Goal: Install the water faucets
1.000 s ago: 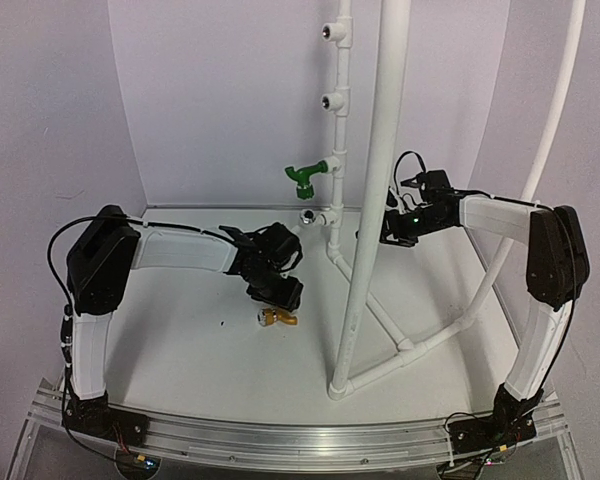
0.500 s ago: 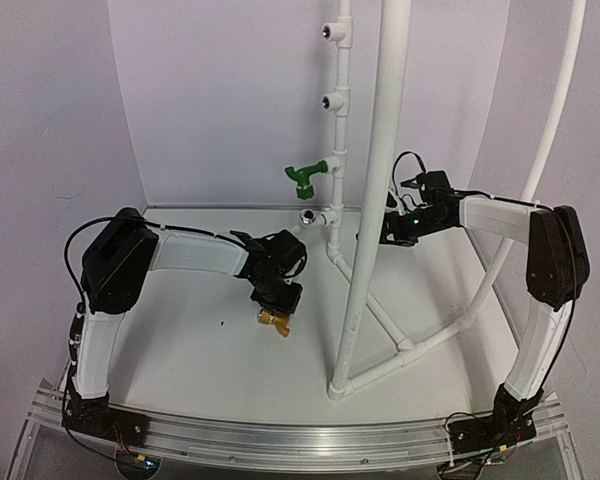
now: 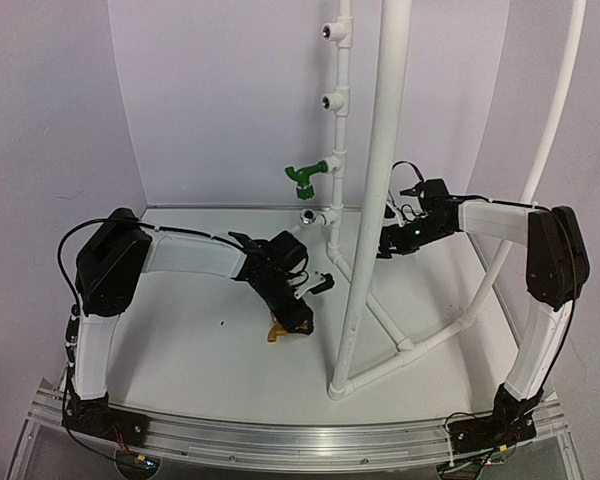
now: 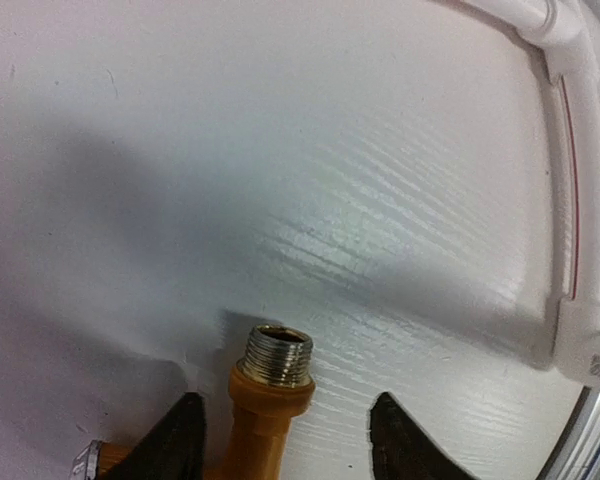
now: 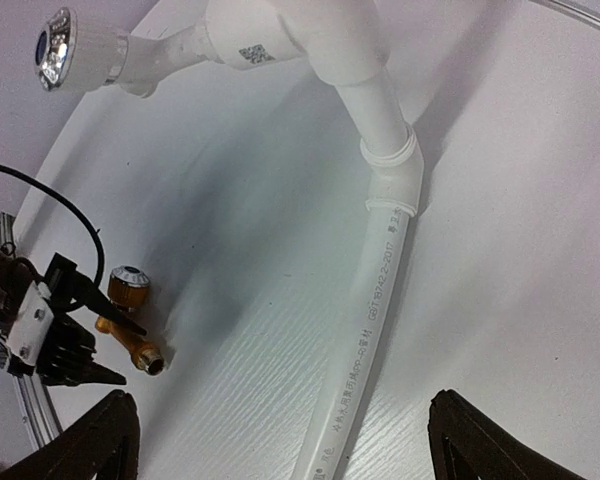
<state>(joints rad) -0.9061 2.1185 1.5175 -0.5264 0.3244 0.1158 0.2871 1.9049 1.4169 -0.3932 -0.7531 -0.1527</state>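
The brass faucet (image 4: 267, 385) lies flat mid-worktop (image 3: 180, 340), with the left gripper (image 4: 287, 420) spread open astride it. Further right, the right gripper (image 5: 292, 440) hangs wide open beside the white pipe frame (image 3: 365, 250). At the far edge, the green faucet (image 3: 305, 177) sits mounted on the frame.

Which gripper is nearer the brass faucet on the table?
Left. The left gripper is over the brass faucet, open fingers either side of it; the right gripper is beyond the upright pipe, well clear.
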